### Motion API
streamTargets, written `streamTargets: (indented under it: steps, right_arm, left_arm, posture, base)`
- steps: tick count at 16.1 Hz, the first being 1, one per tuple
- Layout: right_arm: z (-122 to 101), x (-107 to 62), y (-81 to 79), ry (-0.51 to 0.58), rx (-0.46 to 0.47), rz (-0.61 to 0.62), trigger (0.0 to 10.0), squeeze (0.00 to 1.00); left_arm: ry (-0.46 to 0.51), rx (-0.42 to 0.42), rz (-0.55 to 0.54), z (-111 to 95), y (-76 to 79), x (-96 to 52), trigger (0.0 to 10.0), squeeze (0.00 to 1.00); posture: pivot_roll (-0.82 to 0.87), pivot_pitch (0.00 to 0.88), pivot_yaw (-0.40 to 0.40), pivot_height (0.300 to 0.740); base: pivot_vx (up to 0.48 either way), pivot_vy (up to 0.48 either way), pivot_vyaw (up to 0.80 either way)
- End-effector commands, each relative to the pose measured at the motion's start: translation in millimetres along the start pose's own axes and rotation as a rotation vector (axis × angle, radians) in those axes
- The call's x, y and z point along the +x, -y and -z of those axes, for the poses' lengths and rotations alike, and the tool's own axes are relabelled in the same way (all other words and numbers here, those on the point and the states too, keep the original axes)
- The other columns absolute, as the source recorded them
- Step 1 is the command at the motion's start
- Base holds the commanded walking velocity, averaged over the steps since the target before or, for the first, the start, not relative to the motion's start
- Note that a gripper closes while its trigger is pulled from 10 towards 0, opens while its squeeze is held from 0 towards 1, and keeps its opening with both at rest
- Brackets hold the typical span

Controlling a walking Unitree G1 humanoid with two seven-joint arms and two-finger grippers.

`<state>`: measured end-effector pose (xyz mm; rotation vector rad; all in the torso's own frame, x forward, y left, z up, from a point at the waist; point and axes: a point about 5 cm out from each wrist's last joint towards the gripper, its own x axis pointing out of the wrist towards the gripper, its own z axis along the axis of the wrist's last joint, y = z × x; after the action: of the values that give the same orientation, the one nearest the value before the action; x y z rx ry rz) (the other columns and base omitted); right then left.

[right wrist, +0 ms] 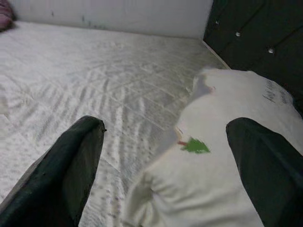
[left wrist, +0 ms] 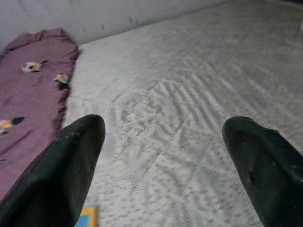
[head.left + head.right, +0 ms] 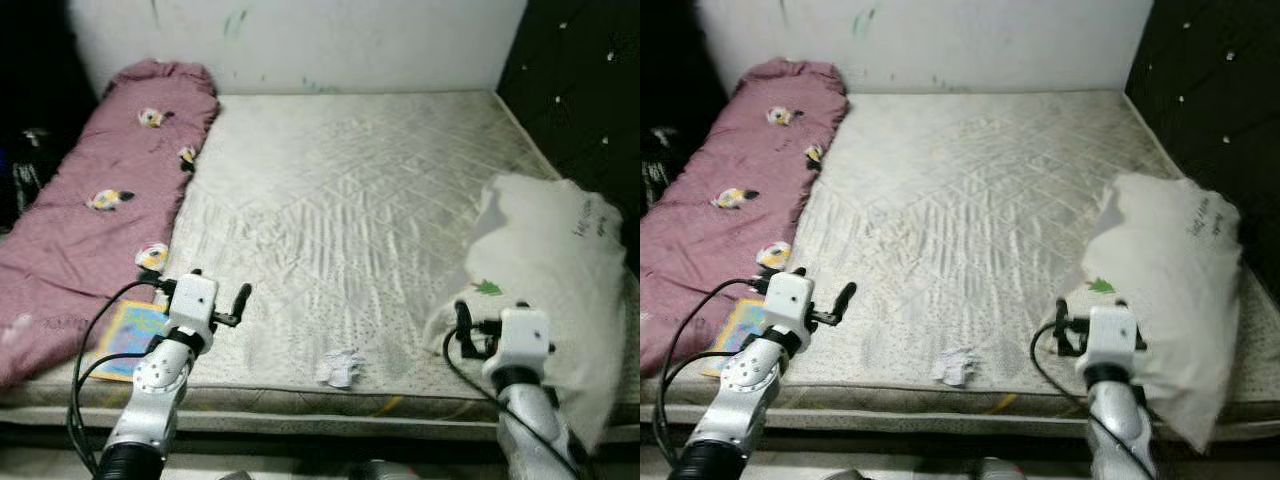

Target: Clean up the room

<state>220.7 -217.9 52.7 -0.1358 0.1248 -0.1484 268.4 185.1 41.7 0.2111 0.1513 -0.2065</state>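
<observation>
You get soft, even light on the pale mattress (image 3: 350,210); corners fall dark, wrist-view fingers (image 2: 66,175) blur close up, everything slightly grainy.

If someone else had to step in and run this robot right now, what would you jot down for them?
Left hand: open, holding nothing, over the near left part of the mattress.
Right hand: open, holding nothing, right beside the white pillow on the mattress's right side.
Crumpled paper lies near the front edge, between the arms. A colourful book sits at the front left by the pink blanket.
Nothing picked up yet. Left to do: the paper, book and pillow.
</observation>
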Motion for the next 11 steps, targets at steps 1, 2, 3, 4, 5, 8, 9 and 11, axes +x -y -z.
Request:
streamTargets:
  steps: [1, 2, 3, 4, 5, 8, 9, 11]
  right_arm:
    - [0, 4.3, -0.9, 0.006, 0.035, 0.02, 10.0, 0.0]
    - [0, 6.1, 0.9, 0.011, 0.066, 0.041, 10.0, 0.0]
    - [-1, 7.5, 2.4, 0.019, 0.075, 0.047, 10.0, 0.0]
    - [-3, 9.1, 0.8, 0.021, 0.087, 0.034, 10.0, 0.0]
    - [-5, 9.5, -6.0, 0.024, 0.096, -0.004, 10.0, 0.0]
    - [-20, 17.6, -15.0, 0.061, 0.096, -0.06, 10.0, 0.0]
    - [-24, 20.2, -15.9, 0.063, 0.116, -0.071, 10.0, 0.0]
    - [-29, 21.7, -16.9, 0.075, 0.123, -0.074, 10.0, 0.0]
  left_arm:
    - [-0.021, -0.001, -0.03, 4, -7.9, -2.3, 10.0, 0.0]
    - [-0.029, -0.006, -0.064, 8, -11.0, -4.5, 10.0, 0.0]
    - [-0.033, -0.027, -0.104, 9, -14.0, -5.5, 10.0, 0.0]
    - [-0.028, -0.049, -0.152, 8, -17.0, -5.2, 10.0, 0.0]
    - [-0.012, -0.059, -0.172, 5, -16.8, -4.0, 10.0, 0.0]
    - [0.057, -0.015, -0.095, -8, -2.6, -4.2, 10.0, 0.0]
    - [0.063, -0.013, -0.101, -9, -4.7, -7.1, 10.0, 0.0]
    - [0.066, -0.02, -0.133, -11, -11.7, -9.1, 10.0, 0.0]
  posture:
    - [-0.14, 0.0, 0.088, 0.74]
    - [-0.15, 0.0, 0.089, 0.74]
    - [-0.14, 0.0, 0.089, 0.74]
    - [-0.12, 0.0, 0.08, 0.74]
    - [-0.11, 0.0, 0.057, 0.74]
    - [-0.06, 0.0, -0.005, 0.74]
    - [-0.05, 0.001, -0.015, 0.74]
    - [-0.04, 0.007, -0.013, 0.74]
  base:
    - [0.0, 0.0, 0.0]
    - [0.0, 0.0, 0.0]
    - [0.0, 0.0, 0.0]
    - [0.0, 0.0, 0.0]
    - [0.0, 0.0, 0.0]
    - [0.0, 0.0, 0.0]
    - [0.0, 0.0, 0.0]
    - [0.0, 0.0, 0.0]
